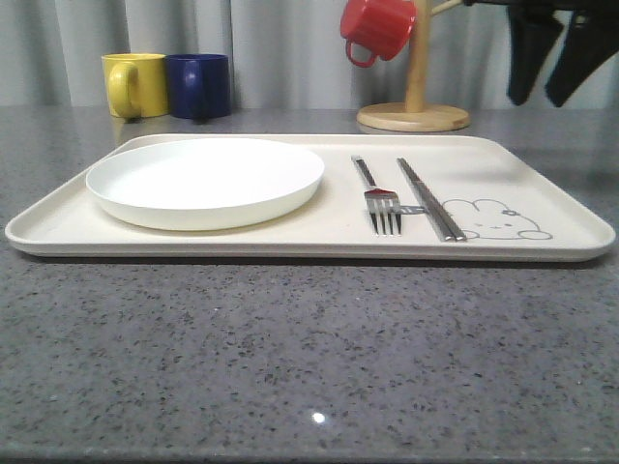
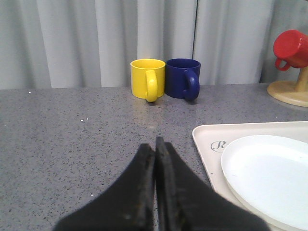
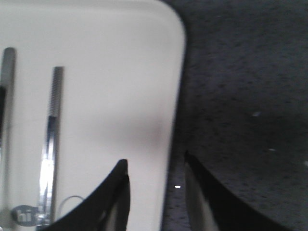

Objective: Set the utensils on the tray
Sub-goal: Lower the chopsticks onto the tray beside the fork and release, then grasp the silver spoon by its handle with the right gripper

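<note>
The cream tray (image 1: pixel 329 220) lies across the grey table. On its right half lie a silver fork (image 1: pixel 380 199) and a pair of chopsticks (image 1: pixel 431 199), beside the rabbit drawing. My right gripper (image 1: pixel 540 97) hangs open and empty above the tray's far right corner. In the right wrist view the right gripper (image 3: pixel 155 161) straddles the tray's (image 3: pixel 120 72) rim, with the chopsticks (image 3: pixel 52 130) off to one side. My left gripper (image 2: pixel 156 144) is shut with nothing in it, well above the table beside the tray's (image 2: pixel 208 137) corner.
A white plate (image 1: pixel 205 181) fills the tray's left half. A yellow mug (image 1: pixel 135 84) and a blue mug (image 1: pixel 198 85) stand behind the tray. A red mug (image 1: pixel 377 29) hangs on a wooden stand (image 1: pixel 414 117) at the back right.
</note>
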Tool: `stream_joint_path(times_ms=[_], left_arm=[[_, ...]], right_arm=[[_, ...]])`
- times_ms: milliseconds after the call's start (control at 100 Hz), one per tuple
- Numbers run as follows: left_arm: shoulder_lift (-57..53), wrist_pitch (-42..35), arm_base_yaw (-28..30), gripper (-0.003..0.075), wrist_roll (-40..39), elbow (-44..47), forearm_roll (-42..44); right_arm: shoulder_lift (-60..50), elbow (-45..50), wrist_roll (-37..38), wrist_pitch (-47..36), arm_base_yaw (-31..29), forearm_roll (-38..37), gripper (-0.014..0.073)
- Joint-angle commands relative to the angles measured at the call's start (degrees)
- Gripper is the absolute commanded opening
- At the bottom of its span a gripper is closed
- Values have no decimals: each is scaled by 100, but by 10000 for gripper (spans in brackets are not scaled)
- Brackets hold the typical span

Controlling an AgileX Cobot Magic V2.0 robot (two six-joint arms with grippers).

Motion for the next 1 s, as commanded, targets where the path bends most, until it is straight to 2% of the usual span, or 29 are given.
stream_joint_path(times_ms=[0,190,350,570,990], left_arm=[[22,-471,9,-18,3,-164,-62],[22,-471,9,-18,3,-164,-62],[22,-471,9,-18,3,-164,-62],[22,-471,9,-18,3,-164,-62],[22,-471,9,-18,3,-164,-62]], right_arm=[[-400,-181,-350,24,-412,-57,293],[-529,-4,-851,135,-1262,0,293],[-533,187,-1384,111,-1946,510,293],[-517,679,-1702,-145,-2608,669,293],[-332,992,-1931,-521,-2760,677,293]])
